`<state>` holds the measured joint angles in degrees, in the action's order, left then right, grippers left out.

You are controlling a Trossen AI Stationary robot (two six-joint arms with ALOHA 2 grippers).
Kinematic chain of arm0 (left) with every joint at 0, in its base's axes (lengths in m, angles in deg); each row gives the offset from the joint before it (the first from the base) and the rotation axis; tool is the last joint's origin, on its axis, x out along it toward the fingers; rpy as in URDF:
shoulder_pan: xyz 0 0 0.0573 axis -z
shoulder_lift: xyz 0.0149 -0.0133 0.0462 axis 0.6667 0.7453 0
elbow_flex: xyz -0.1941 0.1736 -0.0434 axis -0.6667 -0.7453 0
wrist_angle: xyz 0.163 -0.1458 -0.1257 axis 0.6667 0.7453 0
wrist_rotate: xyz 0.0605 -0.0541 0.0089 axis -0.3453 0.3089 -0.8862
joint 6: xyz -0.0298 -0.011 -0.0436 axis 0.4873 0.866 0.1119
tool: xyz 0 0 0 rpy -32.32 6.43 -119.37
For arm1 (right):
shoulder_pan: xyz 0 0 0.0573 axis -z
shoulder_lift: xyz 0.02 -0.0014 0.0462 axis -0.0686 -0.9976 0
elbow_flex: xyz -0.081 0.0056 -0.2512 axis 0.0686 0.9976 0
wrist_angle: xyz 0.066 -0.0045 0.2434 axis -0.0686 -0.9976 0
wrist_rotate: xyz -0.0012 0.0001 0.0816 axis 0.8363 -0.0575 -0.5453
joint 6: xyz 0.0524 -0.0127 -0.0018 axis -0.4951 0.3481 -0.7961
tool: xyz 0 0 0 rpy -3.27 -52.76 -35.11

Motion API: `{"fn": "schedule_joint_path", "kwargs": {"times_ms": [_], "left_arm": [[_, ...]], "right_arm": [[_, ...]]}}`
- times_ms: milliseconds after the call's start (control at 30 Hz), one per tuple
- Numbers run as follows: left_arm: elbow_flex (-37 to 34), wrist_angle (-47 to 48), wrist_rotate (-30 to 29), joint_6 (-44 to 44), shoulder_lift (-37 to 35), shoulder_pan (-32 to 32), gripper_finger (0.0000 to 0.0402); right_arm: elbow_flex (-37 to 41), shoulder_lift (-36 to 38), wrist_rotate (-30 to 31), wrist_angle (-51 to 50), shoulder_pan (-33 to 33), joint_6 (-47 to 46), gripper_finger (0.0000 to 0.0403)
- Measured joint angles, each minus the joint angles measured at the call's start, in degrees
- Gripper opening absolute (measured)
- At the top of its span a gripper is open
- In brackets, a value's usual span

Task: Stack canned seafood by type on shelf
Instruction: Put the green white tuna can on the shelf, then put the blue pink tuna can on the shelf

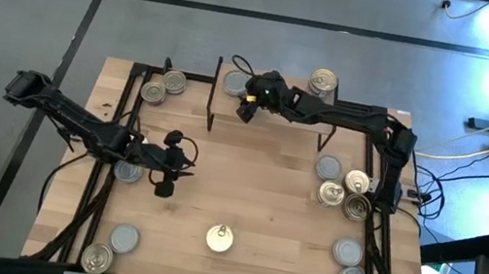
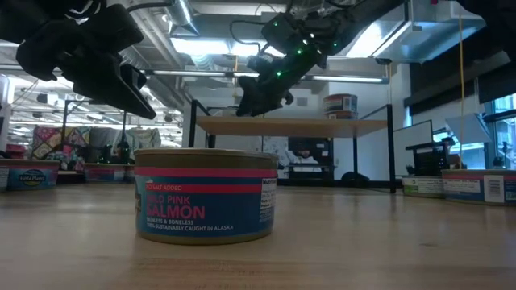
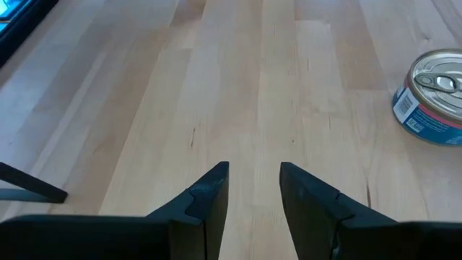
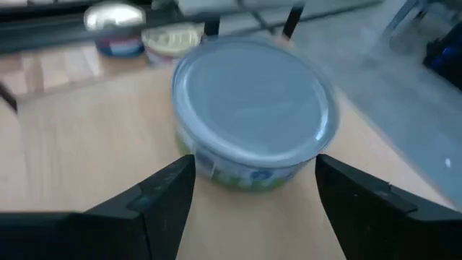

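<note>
The right gripper [image 4: 249,189], fingers apart, has a silver-topped can [image 4: 254,112] at twelve o'clock on the shelf [image 1: 267,121]; only the wrist view shows the gap.

Light-wood tabletop [image 1: 253,207] with the shelf [image 1: 278,113] standing along its far edge on thin black legs. On the shelf board: 1 silver-topped can [image 1: 234,82] near its left end and a stack of cans [image 1: 324,83] toward its right. Directly on the tabletop: 2 cans [image 1: 162,87] at the far left corner, 1 can [image 1: 129,172] at the left edge, 2 cans [image 1: 109,245] at the near left corner, 1 salmon can [image 1: 219,239] near the front centre, and a cluster of cans [image 1: 343,187] along the right side.
</note>
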<state>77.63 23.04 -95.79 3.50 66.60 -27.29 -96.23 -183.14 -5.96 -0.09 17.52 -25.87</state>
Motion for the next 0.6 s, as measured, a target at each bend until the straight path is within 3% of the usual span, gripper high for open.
{"fn": "schedule_joint_path", "kwargs": {"times_ms": [433,600], "left_arm": [[0.02,-0.05,0.02,-0.05,0.00,0.00,0.0123],[0.02,-0.15,0.02,0.02,0.00,0.01,0.0123]], "right_arm": [[-0.01,-2.38,1.29,7.82,0.74,1.70,0.0280],[0.10,1.56,-0.58,0.81,-0.46,3.12,0.0280]]}}
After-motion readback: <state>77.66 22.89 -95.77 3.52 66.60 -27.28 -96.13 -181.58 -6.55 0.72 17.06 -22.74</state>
